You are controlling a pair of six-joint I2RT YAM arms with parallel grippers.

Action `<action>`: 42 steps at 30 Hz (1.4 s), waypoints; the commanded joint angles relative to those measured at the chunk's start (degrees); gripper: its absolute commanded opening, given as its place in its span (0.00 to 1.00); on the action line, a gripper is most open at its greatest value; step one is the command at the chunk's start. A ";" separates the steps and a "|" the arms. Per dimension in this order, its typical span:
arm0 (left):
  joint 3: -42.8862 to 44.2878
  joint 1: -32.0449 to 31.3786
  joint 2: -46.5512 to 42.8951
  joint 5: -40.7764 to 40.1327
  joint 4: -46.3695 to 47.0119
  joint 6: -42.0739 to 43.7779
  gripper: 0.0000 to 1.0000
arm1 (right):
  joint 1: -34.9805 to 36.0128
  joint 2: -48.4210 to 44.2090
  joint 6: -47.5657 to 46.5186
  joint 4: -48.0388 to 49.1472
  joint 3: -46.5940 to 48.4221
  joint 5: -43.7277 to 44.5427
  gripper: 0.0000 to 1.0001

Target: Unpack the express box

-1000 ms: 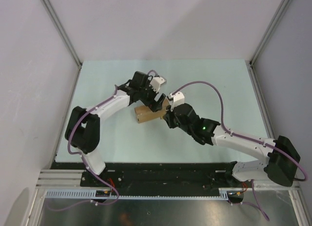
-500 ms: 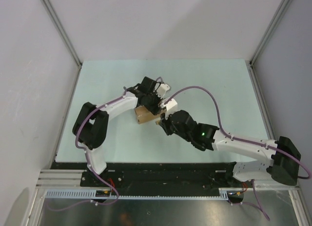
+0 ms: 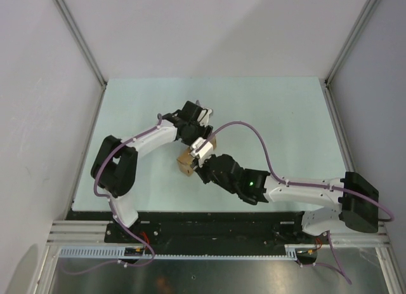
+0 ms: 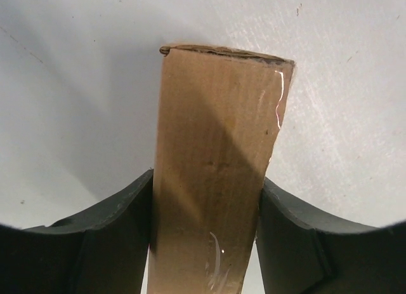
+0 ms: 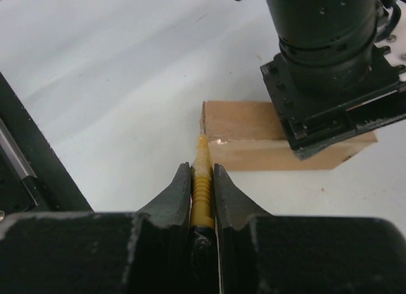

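Box (image 3: 185, 162) position: flat on table (image 3: 285, 116), near the middle, between the two arms. Brown cardboard, with clear tape (image 4: 279, 97) glinting on the face seen in left wrist view.

Left gripper (image 4: 206, 199): set down over box from above, fingers (image 4: 114, 243) pressed against the two long sides at a narrow span, holding box. Seen in right wrist view as a black body standing over the far right part of box.

Right gripper (image 5: 202, 173): fingers (image 5: 174, 202) nearly together, clamped on knife (image 5: 201, 157), yellow and ribbed, black lower down. Knife tip at near left top corner of box; touching or just short, cannot tell.

Top view: both grippers crowded over box, most of the cardboard hidden beneath them.
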 commanded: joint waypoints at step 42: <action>6.25 -3.26 2.73 -1.46 -8.61 -2.97 0.44 | 1.40 0.86 -11.80 4.86 -1.93 -1.04 0.00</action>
